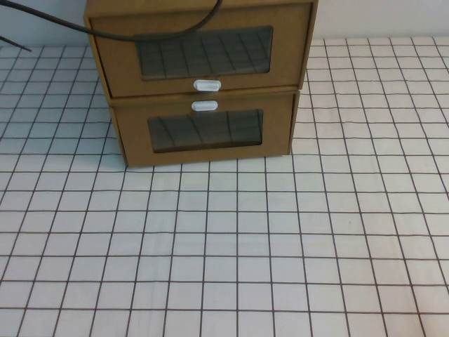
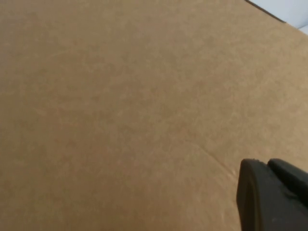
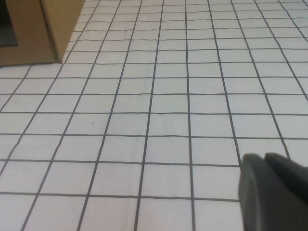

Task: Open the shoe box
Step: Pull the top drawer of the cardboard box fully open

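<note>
Mostly the high view is taken up by the white table, ruled all over with a dark grid. At its far edge, a little left of centre, stands the brown cardboard shoe box, built as two stacked drawers that face the near side. The upper drawer front and the lower drawer front both look pushed in, so the box is not yet open. Each front has a wide dark pane set into it: the upper window and the lower window.

Neither arm shows in the high view. The left gripper appears only in its own wrist view as a black shape held very close to a plain cardboard face of the box. Which face that is cannot be told, and neither can whether this pincer is apart or together. The right gripper hangs over bare table to the near right of the box, well apart from it, with its jaws drawn fully together on nothing.

A thin black cable droops across the upper front. Smallest are the two white pulls, the upper handle and the lower handle, one just above the other where the drawers meet
</note>
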